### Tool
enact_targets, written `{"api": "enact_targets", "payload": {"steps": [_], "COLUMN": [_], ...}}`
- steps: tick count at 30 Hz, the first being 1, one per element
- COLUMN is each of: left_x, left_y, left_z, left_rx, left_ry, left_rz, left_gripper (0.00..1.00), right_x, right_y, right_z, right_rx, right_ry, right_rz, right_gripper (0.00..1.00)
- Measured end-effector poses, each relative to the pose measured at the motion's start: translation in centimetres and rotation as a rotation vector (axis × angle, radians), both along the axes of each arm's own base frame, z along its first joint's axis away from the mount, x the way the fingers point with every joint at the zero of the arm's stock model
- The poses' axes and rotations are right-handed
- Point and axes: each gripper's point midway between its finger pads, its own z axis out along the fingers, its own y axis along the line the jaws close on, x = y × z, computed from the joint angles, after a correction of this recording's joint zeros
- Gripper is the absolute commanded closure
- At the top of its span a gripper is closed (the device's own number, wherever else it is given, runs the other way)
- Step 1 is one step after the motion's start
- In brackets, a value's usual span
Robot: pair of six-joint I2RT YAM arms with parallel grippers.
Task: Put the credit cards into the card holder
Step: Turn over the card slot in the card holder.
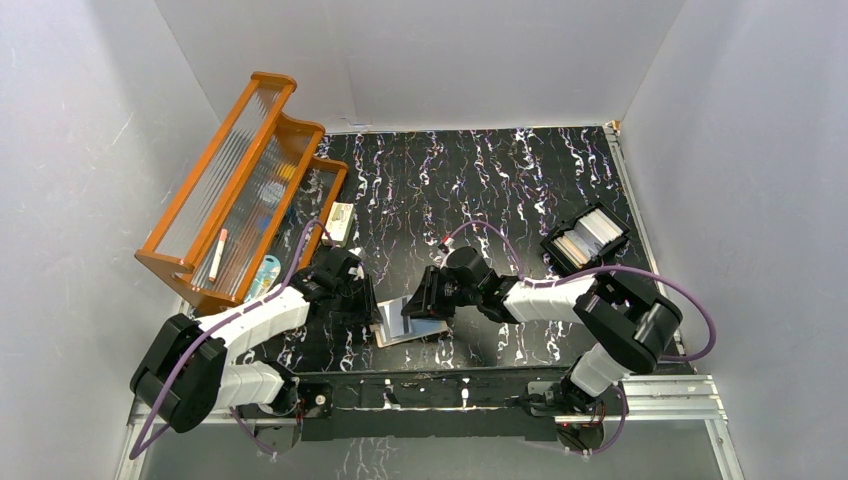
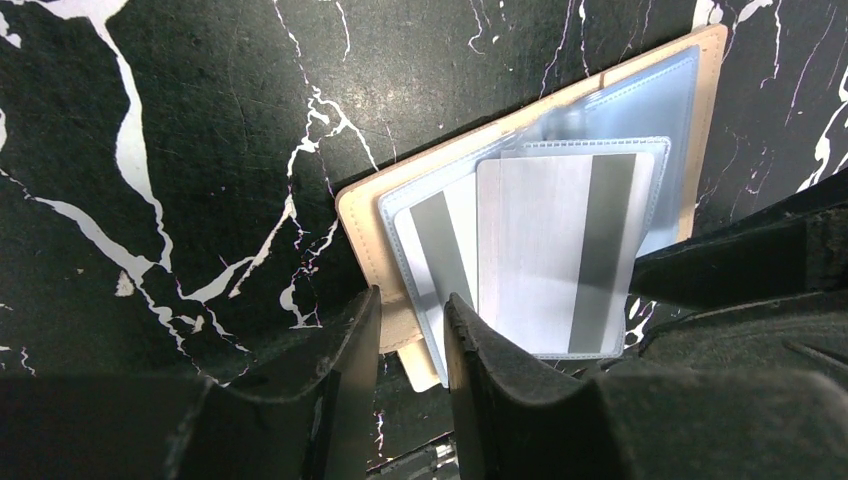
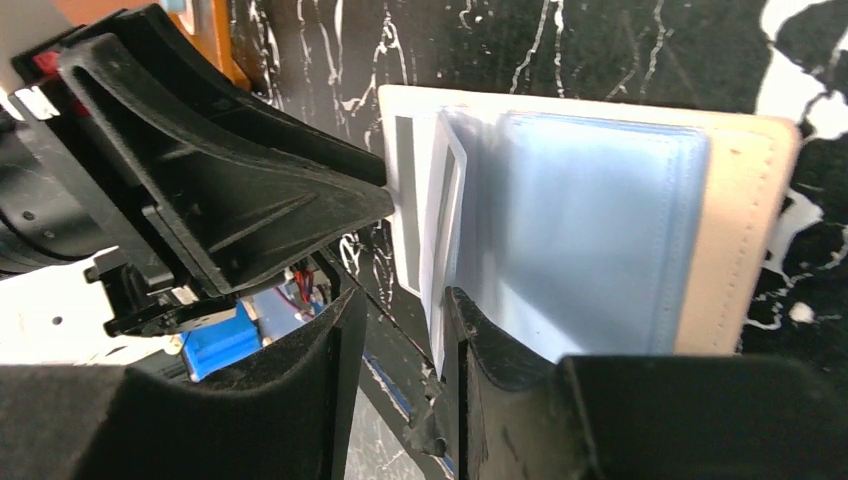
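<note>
The tan card holder (image 1: 404, 324) lies open on the black marbled table between my two grippers. From the left wrist, the holder (image 2: 365, 235) shows clear pockets fanned out, with one credit card (image 2: 560, 250) and a second credit card (image 2: 445, 250), both pale with a dark stripe, lying in them. My left gripper (image 2: 412, 330) straddles the holder's near corner, its jaws a narrow gap apart. The right wrist shows a clear pocket leaf (image 3: 445, 210) standing up beside the inner face of one finger. My right gripper (image 3: 400, 335) is open at the holder's edge (image 3: 745, 240), close to the left gripper's fingers (image 3: 230, 190).
An orange wooden rack (image 1: 235, 190) leans at the back left, with a small white box (image 1: 340, 222) beside it. A black compartment tray (image 1: 585, 238) holding pale cards sits at the right. White walls close in on three sides.
</note>
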Motion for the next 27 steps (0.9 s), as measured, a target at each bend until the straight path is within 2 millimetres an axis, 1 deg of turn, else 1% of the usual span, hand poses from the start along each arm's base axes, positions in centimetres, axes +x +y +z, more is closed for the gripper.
{"api": "enact_targets", "payload": {"steps": [11,14,22,27], "left_x": [0.0,0.0,-0.2,-0.1], "left_y": [0.0,0.0,-0.2,-0.1], "left_z": [0.0,0.0,0.0,0.0], "left_rx": [0.001,-0.002,-0.008,-0.001], "left_ry": [0.0,0.001,0.014,0.018], "left_rz": [-0.001,-0.004,-0.012,-0.004], "left_gripper": [0.74,0.74,0.74,0.65], "right_x": [0.1,0.0,-0.4,-0.5], "right_y": [1.6,2.0,2.3,2.3], "right_z": [2.4,2.7,2.1,1.9], "right_rx": [0.122,0.145,0.15,0.132], "right_ry": [-0.012,-0.008,0.017,0.019], "right_rz": [0.024,0.037,0.053,0.066], "right_gripper": [0.58,0.58,0.58,0.58]}}
